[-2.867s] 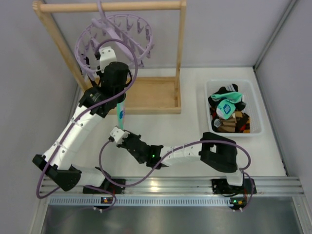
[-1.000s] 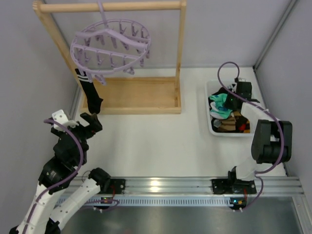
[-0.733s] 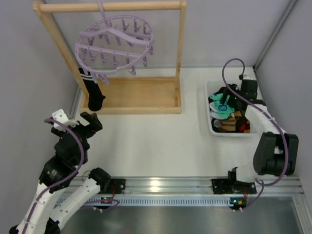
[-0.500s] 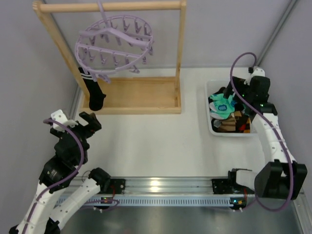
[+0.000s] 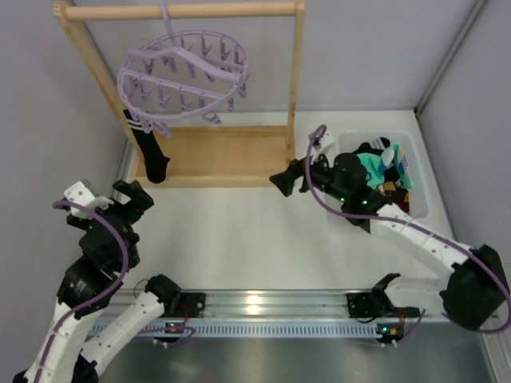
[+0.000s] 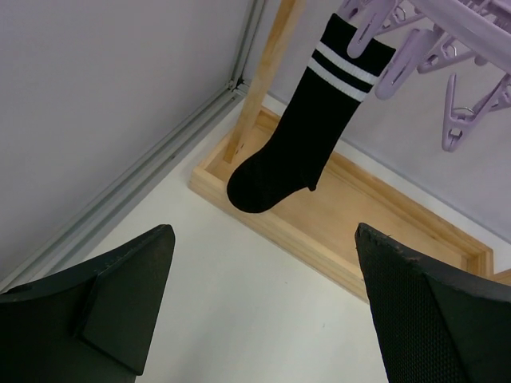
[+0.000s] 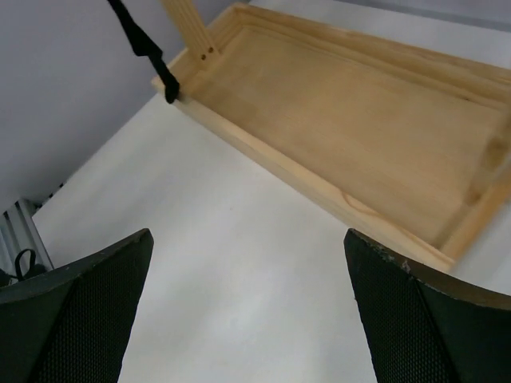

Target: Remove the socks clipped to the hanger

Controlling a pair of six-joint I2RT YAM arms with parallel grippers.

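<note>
Setting: you are running a robot lab test cell, not a home.
Enclosure: plain grey panel walls [image 5: 367,56] box in your white desk [image 5: 239,239].
Mounting: an aluminium rail [image 5: 271,304] along the near edge carries both arm bases [image 5: 172,300], with cables [image 5: 121,239] left exposed.

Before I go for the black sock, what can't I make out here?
Top view: how the black sock is clipped, too small.
Left wrist view: hanger mostly cut off by top edge.
Right wrist view: only the sock's lower part shows; top edge cuts the rest.
Top view: right arm covers part of the bin.
</note>
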